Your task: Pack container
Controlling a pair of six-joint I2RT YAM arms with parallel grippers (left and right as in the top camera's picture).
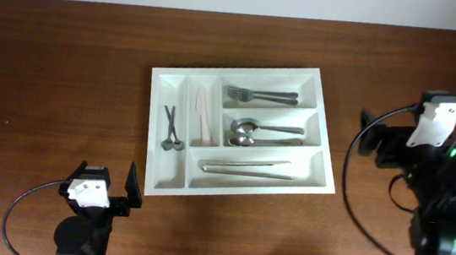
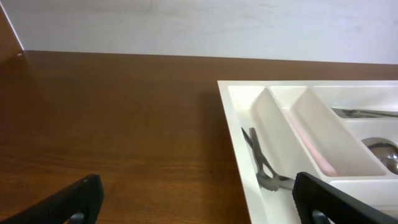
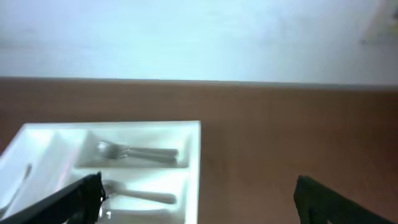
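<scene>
Container (image 1: 168,170) | white rectangular tray | five compartments | utensils (image 1: 255,130) in each

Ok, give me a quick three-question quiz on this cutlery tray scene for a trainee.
1. True or false: the left tool and right tool each grip cutlery.
2. The two small spoons lie in which compartment of the cutlery tray? A leftmost narrow, B top long, C bottom long.
3. How many compartments does the cutlery tray have?
Key: 1 false, both stand open and empty. 2 A. 3 five.
</scene>
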